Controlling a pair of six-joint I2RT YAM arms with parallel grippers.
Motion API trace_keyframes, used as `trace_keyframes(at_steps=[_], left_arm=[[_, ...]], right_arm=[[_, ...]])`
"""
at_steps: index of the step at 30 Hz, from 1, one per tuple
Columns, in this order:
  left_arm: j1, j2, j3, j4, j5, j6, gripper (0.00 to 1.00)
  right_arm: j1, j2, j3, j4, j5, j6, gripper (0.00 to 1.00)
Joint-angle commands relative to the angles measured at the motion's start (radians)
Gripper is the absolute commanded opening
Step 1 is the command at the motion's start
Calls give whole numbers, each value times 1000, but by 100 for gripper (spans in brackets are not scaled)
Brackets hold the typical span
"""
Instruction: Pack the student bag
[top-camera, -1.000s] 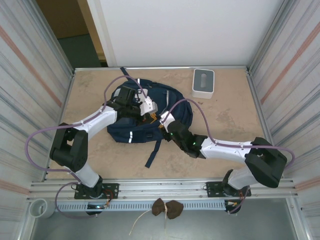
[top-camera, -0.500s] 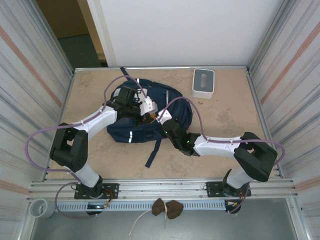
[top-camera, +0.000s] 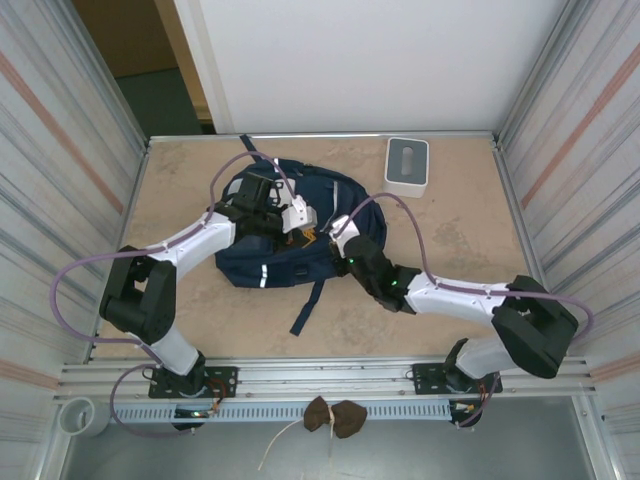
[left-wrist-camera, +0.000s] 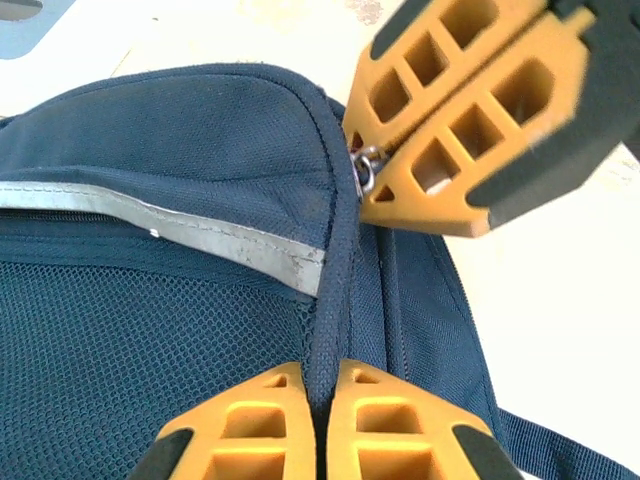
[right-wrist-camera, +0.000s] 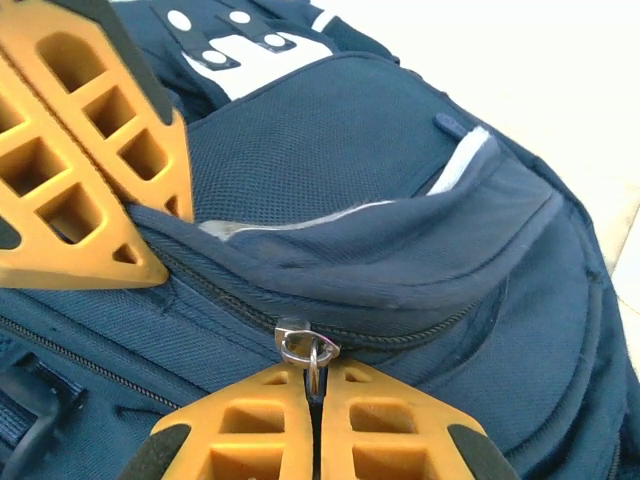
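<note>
Change: right fingers (right-wrist-camera: 240, 425), apart a second ago, now clench the zipper pull (right-wrist-camera: 305, 348) of the student bag (top-camera: 272, 266) lying mid-tabletop (top-camera: 450, 240), while left fingers (left-wrist-camera: 400, 420) pinch its seam piping (left-wrist-camera: 335, 290); judged ready to draw the zipper.

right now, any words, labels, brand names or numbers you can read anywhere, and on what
No readable text anywhere.
student bag: white patch marks near its top, cut off by the frame, no legible letters.
white-grey box: too small to make out any lettering.
</note>
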Motion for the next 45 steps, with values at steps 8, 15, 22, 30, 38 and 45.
trace_keyframes(at_steps=[8, 15, 22, 30, 38, 45], left_arm=[[32, -79, -32, -59, -15, 91, 0], [43, -83, -42, -53, -43, 104, 0], [45, -67, -39, -60, -101, 115, 0], [61, -70, -50, -57, -131, 118, 0], [73, -76, -64, -54, -210, 120, 0], [6, -133, -85, -15, -208, 76, 37]], right_arm=[[-272, -140, -28, -193, -339, 147, 0], [-365, -88, 25, -275, -728, 132, 0], [-401, -63, 46, -299, -824, 160, 0], [-472, -94, 56, -365, -742, 234, 0], [-470, -78, 84, -396, -775, 326, 0], [-385, -62, 72, -260, -836, 419, 0]])
